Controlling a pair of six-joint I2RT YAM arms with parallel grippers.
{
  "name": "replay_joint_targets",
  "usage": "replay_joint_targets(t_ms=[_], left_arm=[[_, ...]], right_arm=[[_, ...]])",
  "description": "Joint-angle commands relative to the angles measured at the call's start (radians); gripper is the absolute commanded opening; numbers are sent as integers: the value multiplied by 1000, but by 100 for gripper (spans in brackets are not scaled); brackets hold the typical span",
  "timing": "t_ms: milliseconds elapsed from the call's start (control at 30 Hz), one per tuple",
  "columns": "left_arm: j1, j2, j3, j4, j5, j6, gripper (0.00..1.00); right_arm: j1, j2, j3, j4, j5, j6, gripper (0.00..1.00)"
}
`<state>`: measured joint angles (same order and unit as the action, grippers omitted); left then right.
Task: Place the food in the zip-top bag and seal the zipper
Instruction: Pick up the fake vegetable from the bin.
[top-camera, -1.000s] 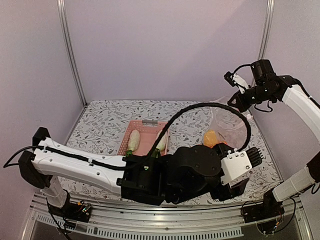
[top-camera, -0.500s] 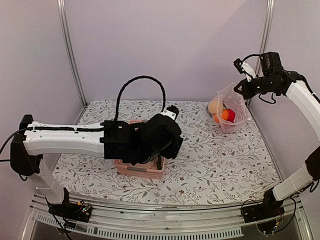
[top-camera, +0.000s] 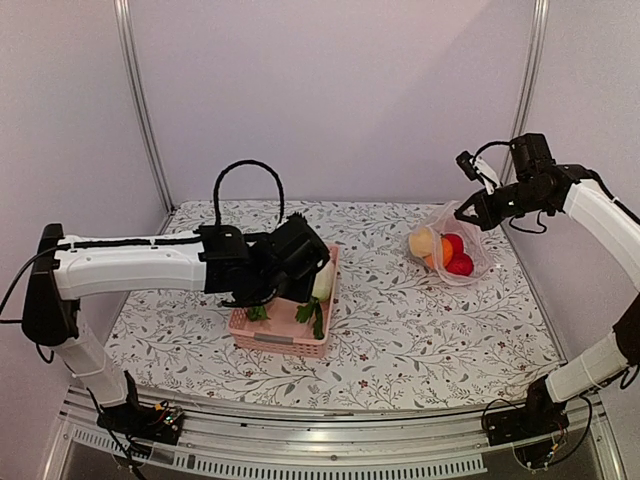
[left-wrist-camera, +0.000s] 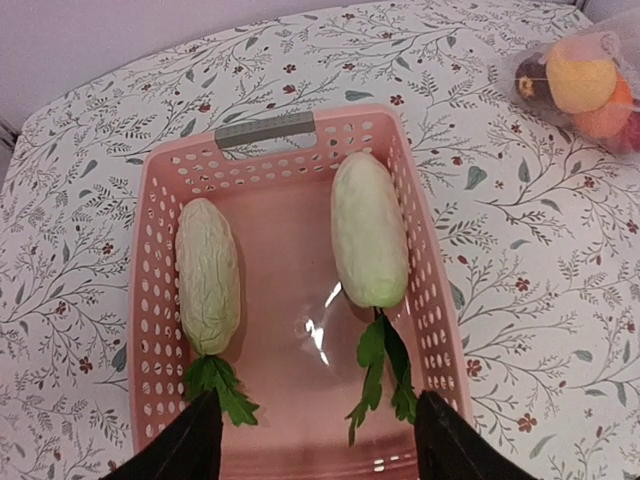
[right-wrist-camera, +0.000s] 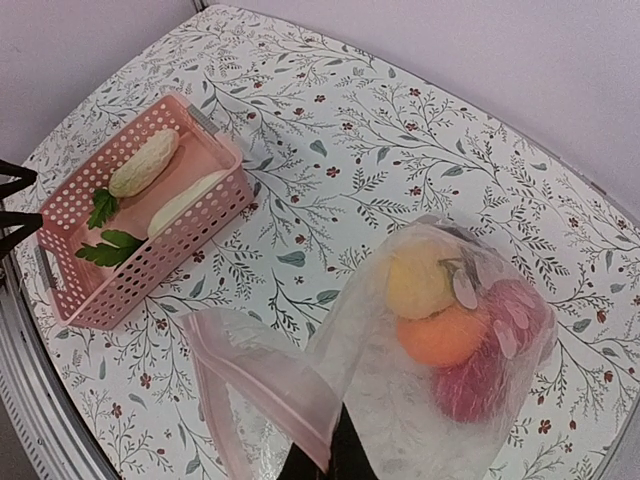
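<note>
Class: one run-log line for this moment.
left end effector open above pink slatted basket; right end effector shut on clear zip-top bag; two white radishes in basket; round fruits bagged

Top view spans table (top-camera: 420, 330) — wrist views look down, sharing basket (top-camera: 280, 343), zip-top bag (top-camera: 480, 250)

- The basket (left-wrist-camera: 150, 300) is pink, its walls dotted with rows of small holes; its handle (left-wrist-camera: 265, 130) is grey.
- One radish (left-wrist-camera: 207, 275) is cream with faint veining; the other radish (left-wrist-camera: 368, 230) is a smoother, pale greenish white.
- Both have dark green leaves (left-wrist-camera: 385, 365).
- The tablecloth (left-wrist-camera: 520, 300) is white, printed with grey-green leafy sprigs and tiny red flowers.
- The zip-top bag (right-wrist-camera: 400, 400) is clear, and its zipper (right-wrist-camera: 265, 375) is tinted pale pink.
- Showing through the bag are a yellow-beige piece (right-wrist-camera: 418, 283), an orange (right-wrist-camera: 443, 335) and red pieces (right-wrist-camera: 465, 390).
- The left arm (top-camera: 130, 265) and the right arm (top-camera: 600, 205) are white with black joints.
- The wall (top-camera: 330, 100) is pale lilac.
</note>
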<state>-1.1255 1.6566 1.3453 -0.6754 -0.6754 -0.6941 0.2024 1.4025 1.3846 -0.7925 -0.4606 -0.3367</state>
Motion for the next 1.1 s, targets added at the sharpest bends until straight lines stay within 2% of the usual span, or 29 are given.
replay_joint_targets(t_ms=[0, 233, 600, 967, 1067], left_arm=[[47, 25, -13, -43, 40, -32, 65], [112, 50, -14, -41, 96, -37, 63], [198, 110, -7, -41, 148, -15, 59], [290, 244, 71, -47, 102, 22, 57], [313, 291, 105, -50, 102, 32, 60]], right_arm=[[4, -55, -13, -19, -68, -3, 0], [39, -87, 14, -63, -84, -15, 0], [50, -110, -54, -53, -105, -22, 0], [51, -125, -80, -54, -114, -25, 0], [51, -126, -82, -55, -116, -27, 0]])
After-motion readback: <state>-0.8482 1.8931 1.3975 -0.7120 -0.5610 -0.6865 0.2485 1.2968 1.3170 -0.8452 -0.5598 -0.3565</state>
